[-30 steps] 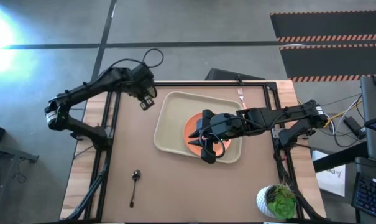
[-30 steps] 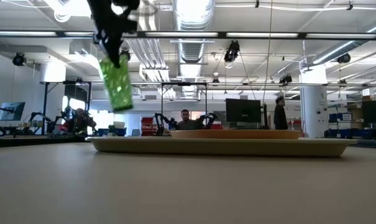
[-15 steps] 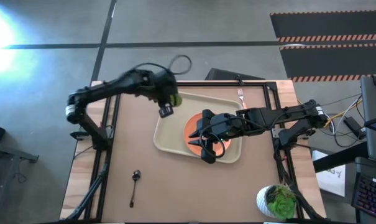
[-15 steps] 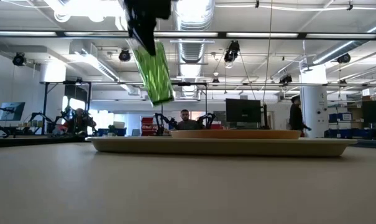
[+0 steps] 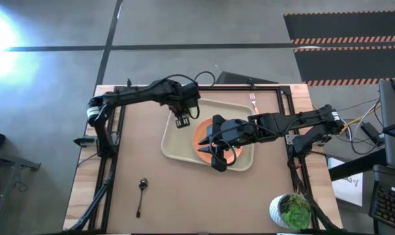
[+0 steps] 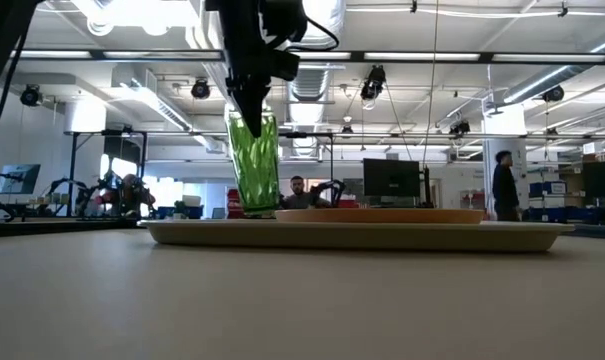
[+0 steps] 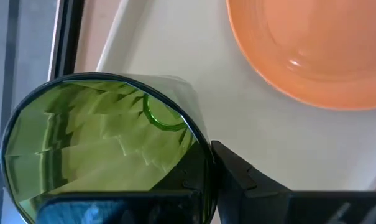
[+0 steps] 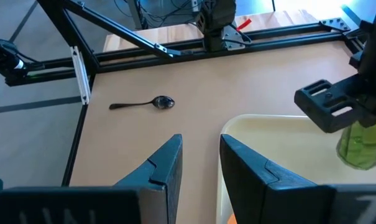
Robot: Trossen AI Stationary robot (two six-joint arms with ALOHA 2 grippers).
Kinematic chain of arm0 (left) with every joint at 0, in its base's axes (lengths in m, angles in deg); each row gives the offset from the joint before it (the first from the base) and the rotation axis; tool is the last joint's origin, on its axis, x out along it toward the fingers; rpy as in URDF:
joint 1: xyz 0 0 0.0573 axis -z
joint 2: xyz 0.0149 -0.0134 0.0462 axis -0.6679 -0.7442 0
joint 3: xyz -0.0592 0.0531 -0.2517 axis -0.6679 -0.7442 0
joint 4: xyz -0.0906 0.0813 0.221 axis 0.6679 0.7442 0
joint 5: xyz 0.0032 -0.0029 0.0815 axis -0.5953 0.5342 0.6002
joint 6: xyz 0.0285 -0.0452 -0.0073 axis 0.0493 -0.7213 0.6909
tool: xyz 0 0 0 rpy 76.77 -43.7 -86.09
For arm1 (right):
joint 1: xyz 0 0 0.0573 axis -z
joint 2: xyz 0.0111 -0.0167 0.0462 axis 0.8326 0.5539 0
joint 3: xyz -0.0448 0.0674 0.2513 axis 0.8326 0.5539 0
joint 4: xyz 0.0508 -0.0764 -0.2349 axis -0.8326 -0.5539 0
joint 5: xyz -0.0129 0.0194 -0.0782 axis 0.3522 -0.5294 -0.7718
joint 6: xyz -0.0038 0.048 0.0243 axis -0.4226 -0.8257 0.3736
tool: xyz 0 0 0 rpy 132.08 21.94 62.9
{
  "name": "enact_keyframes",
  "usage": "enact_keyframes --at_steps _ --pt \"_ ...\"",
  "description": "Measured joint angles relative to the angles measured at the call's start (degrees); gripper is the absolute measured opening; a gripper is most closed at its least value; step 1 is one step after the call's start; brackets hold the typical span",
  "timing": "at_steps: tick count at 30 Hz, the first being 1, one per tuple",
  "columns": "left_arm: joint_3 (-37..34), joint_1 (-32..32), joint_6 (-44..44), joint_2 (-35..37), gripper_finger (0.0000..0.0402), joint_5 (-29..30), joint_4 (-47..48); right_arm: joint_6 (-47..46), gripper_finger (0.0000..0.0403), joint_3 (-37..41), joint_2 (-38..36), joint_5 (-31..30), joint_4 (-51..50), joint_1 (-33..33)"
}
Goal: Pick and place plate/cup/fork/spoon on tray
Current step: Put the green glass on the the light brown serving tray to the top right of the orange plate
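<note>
My left gripper [image 5: 182, 119] is shut on the green cup [image 6: 254, 165], which stands upright over the far left part of the cream tray [image 5: 177, 145]. The cup's base is level with the tray's rim [image 6: 352, 235] in the low view; whether it rests there I cannot tell. The orange plate [image 5: 202, 139] lies on the tray. My right gripper [image 5: 218, 155] hangs open and empty over the plate. The fork [image 5: 253, 101] lies on the table beyond the tray's far edge. The spoon [image 5: 142, 188] lies on the table near the front left. My left gripper holds the cup by its rim and upper wall [image 7: 203, 155], on one side of the mouth. One finger [image 7: 237, 174] lies outside the wall, and the other seems to be inside the cup. The fingers come from above, pointing down. The cup hangs upright below them.
A white pot with a green plant [image 5: 292, 210] stands at the table's near right corner. Black rails run along the table's edges [image 8: 82, 68]. Bare tabletop lies between the tray and the spoon [image 8: 144, 103]. People stand in the room behind.
My left gripper has carried the cup toward the table's right edge, from beyond the tray's far left corner to over the tray, and has gone down. The cup was tilted and now stands upright, its base down at the tray's rim.
</note>
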Motion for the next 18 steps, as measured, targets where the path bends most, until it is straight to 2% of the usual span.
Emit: enact_keyframes --at_steps 18 --pt "-1.05 -1.79 0.25 -0.26 0.0000 -0.24 -0.07 1.45 0.0095 0.00 -0.18 0.46 -0.11 0.00"
